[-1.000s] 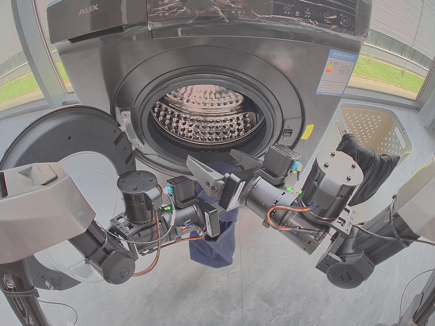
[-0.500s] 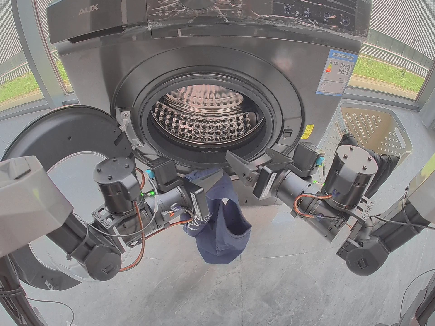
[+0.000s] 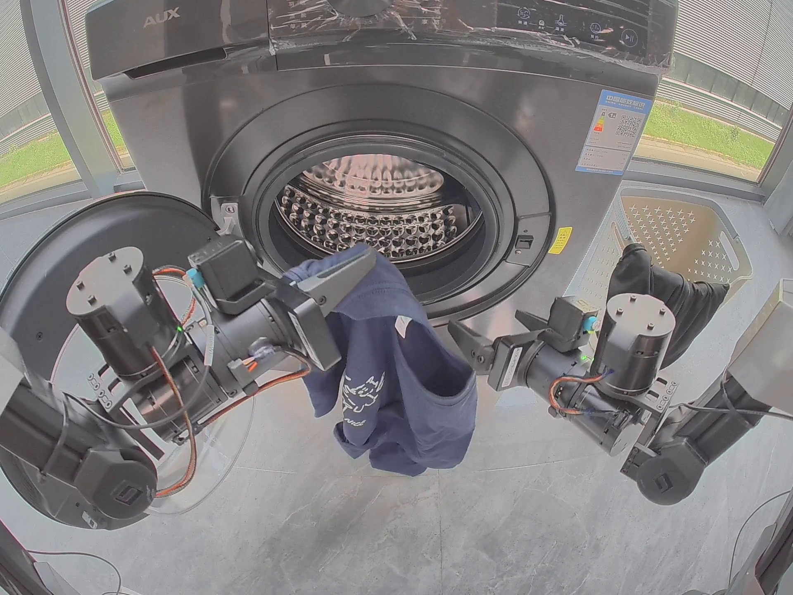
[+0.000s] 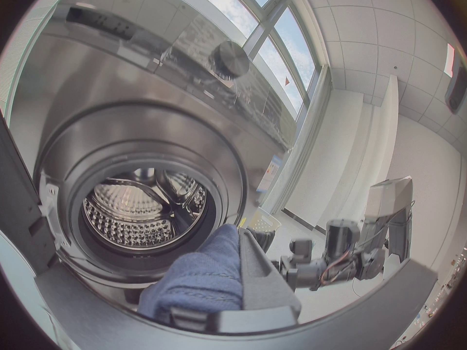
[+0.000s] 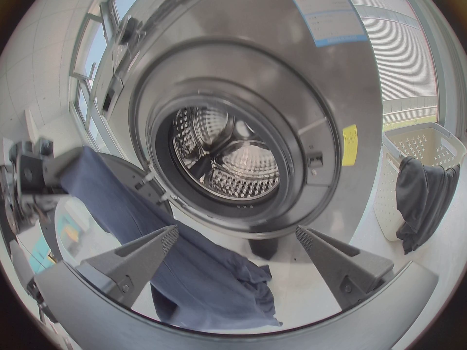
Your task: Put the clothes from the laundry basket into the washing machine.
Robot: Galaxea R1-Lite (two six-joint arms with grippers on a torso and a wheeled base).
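Lifted by the left arm, the navy shirt [image 3: 396, 373] now hangs higher than a second ago, its top edge up at the lower lip of the washing machine [image 3: 372, 101] opening instead of just below it. The right arm has drawn back to the right and lower, away from the cloth.

The left tool [image 3: 359, 259] is clamped on the shirt's upper edge, just in front of the drum [image 3: 376, 208] mouth. The rest of the shirt drapes down below it, clear of the floor, with a pale print showing. In the left wrist view the blue cloth [image 4: 204, 278] sits bunched against one finger [image 4: 265, 278].

The right tool [image 3: 487, 330] hangs with its fingers apart and nothing between them, right of the shirt and not touching it.

The round door [image 3: 107, 241] stands swung open on the left. Right of the machine, the laundry basket [image 3: 702, 233] has a dark garment [image 3: 669, 299] draped over its near rim.
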